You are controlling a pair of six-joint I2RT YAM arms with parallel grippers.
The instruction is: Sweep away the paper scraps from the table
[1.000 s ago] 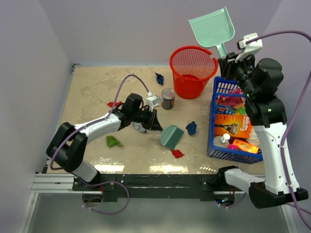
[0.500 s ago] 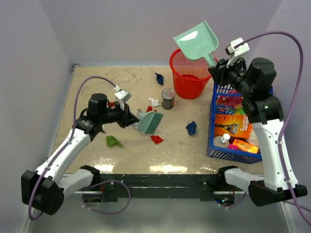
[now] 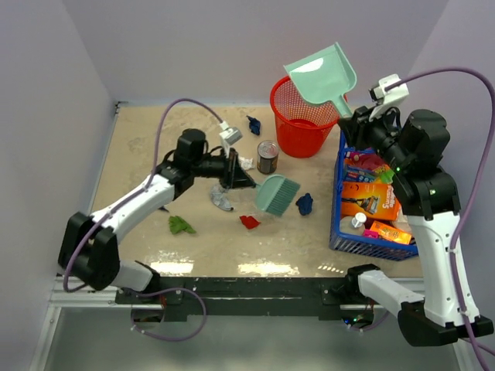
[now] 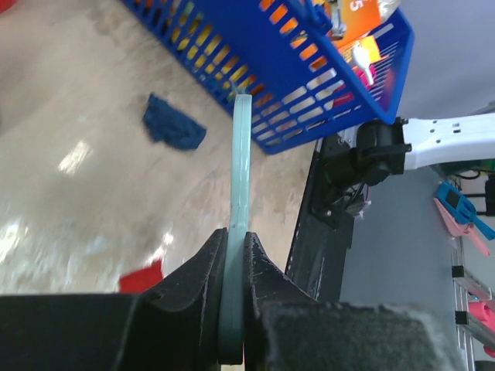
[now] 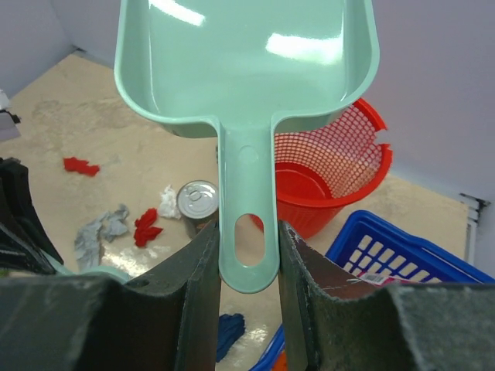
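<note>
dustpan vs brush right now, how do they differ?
The dustpan is raised high by the red basket, in the right end effector. The brush is held lower, above the table, in the left end effector. The dustpan is an open, empty scoop; the brush has bristles. Both are mint green and clamped.

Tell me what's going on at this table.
Two robot arms are clearing paper scraps off the table. The left pincer grips a green brush, held in the air between a red scrap and a dark blue scrap. The right pincer holds a mint dustpan raised in the air by the red basket. Several scraps lie loose on the table.
</note>
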